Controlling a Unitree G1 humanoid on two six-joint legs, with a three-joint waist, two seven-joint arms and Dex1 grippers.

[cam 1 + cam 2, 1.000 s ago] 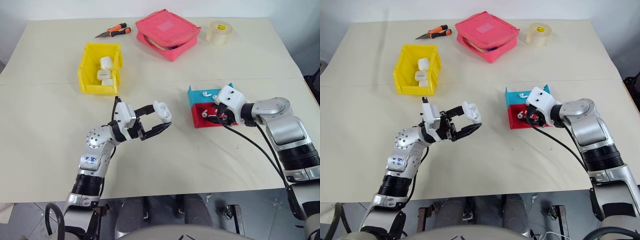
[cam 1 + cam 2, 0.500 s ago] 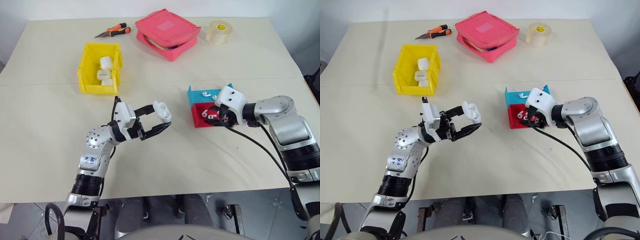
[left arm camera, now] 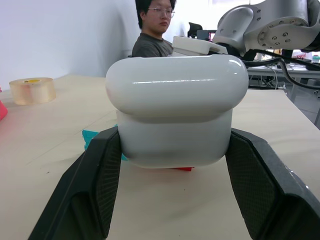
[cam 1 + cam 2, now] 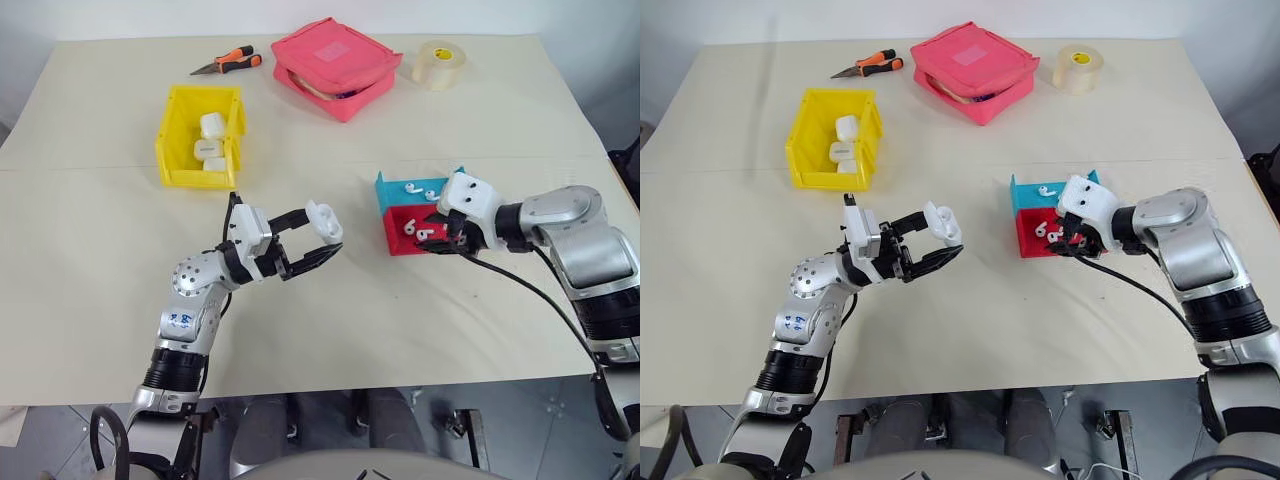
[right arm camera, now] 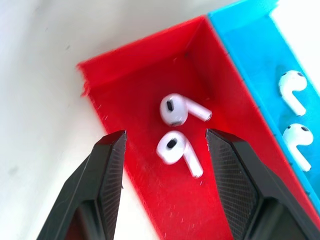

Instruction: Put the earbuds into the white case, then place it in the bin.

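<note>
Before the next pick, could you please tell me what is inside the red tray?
The red tray holds two earbuds, lying loose side by side. The open right gripper hovers above them. Its fingers cover the tray's right part, so anything there is hidden.

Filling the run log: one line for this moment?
left gripper: shut on white case | right gripper: open over earbuds in red tray

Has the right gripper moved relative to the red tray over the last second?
Yes. The right gripper has drawn back toward the red tray's outer edge, uncovering two earbuds lying inside; its jaws are open above them.
</note>
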